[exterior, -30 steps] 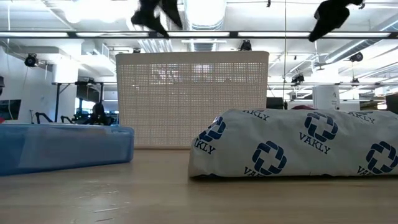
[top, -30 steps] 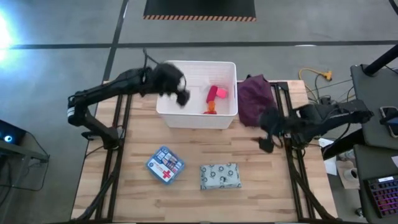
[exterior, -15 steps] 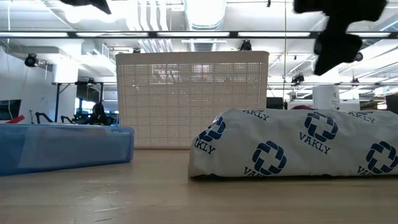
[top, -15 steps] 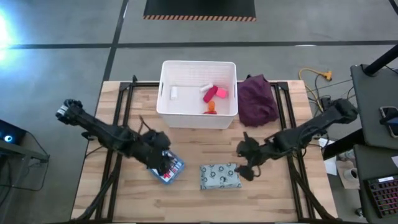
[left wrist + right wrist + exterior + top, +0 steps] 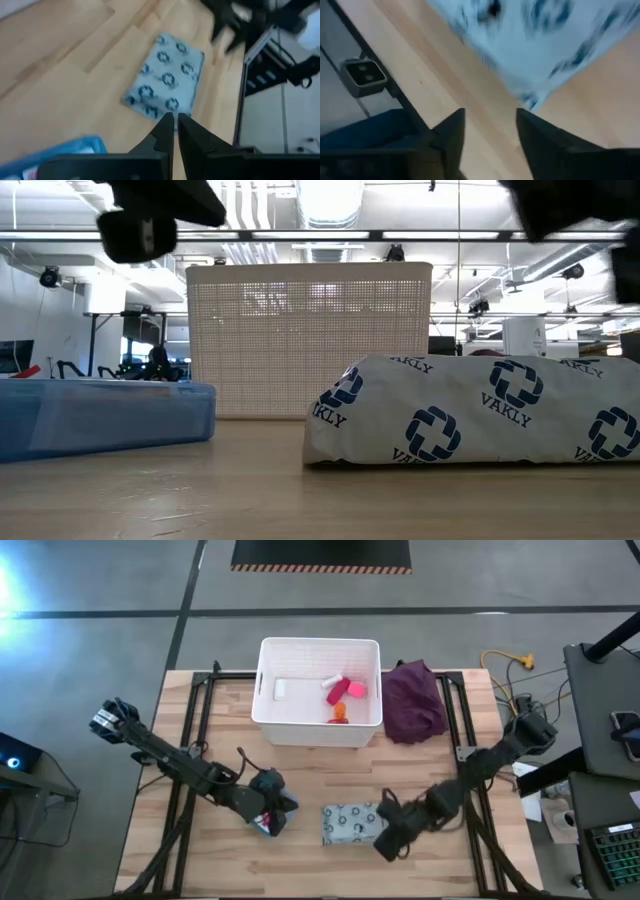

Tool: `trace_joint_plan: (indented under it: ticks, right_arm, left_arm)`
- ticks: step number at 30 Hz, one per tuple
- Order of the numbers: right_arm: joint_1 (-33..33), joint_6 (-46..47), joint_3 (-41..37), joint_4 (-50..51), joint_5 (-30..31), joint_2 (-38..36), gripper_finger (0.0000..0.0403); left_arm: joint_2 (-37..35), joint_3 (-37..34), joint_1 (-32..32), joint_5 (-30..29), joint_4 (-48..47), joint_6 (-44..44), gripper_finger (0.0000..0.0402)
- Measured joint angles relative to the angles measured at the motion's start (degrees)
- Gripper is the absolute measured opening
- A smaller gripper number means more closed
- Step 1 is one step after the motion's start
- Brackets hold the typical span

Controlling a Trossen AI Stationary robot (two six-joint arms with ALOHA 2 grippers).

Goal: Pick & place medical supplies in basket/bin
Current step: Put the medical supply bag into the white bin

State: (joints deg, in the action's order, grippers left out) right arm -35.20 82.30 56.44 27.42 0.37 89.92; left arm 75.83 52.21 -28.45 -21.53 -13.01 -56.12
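The worktop (image 5: pixel 330 765) carries everything, with the white basket (image 5: pixel 267 718) set toward its far edge and already holding red, pink, orange and white pieces (image 5: pixel 343 695). Well apart from it, near the front edge, the patterned pouch (image 5: pixel 350 823) lies flat, and the blue packet (image 5: pixel 266 824) lies just beside it, largely covered by the left arm.

The right gripper (image 5: pixel 485 135) is seen at the pouch's right end with its fingers spread apart and nothing between them — a descent that lands on the soft pouch's edge rather than astride it would likely push it along the wood or pinch only a corner, which could slip out on the long carry to the basket.

The left gripper (image 5: pixel 174 131) sits over the packet with its fingers drawn almost together and empty. Unless they are opened first, the packet would probably be shoved, not grasped — possibly against the pouch, where the two arms work close enough to collide.
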Motion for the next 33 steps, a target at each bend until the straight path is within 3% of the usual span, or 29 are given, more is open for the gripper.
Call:
trace_joint_plan:
  ticks: [6, 12, 18, 24, 27, 33]
  right_arm:
    - [-4.89, 11.56, 3.11, -2.01, 7.45, 6.39, 0.0082]
    - [-5.57, 16.22, 6.46, -2.06, 8.76, 12.63, 0.0025]
    - [-6.25, 21.3, 8.99, -1.97, 12.8, 17.26, 0.0018]
    - [-7.37, 25.18, 10.04, 0.05, 17.7, 18.26, 0.0018]
    - [-7.71, 28.14, 9.91, 4.44, 19.18, 18.02, 0.0018]
    - [-7.74, 28.5, 9.47, 7.13, 19.79, 17.94, 0.0018]
  left_arm:
    - [1.88, -0.86, 2.26, -1.13, 3.86, 1.81, 0.0]
    - [6.21, 2.1, 3.12, -3.63, 3.95, 5.66, 0.0]
    - [16.6, 7.86, 6.41, -3.82, 4.45, 8.88, 0.0]
    - [29.17, 19.41, 9.33, -2.43, 3.6, 16.1, 0.0]
    - [35.05, 25.99, 10.74, -2.27, 0.51, 18.8, 0.0]
    - [43.03, 34.58, 12.38, 3.97, -10.49, 21.11, 0.0]
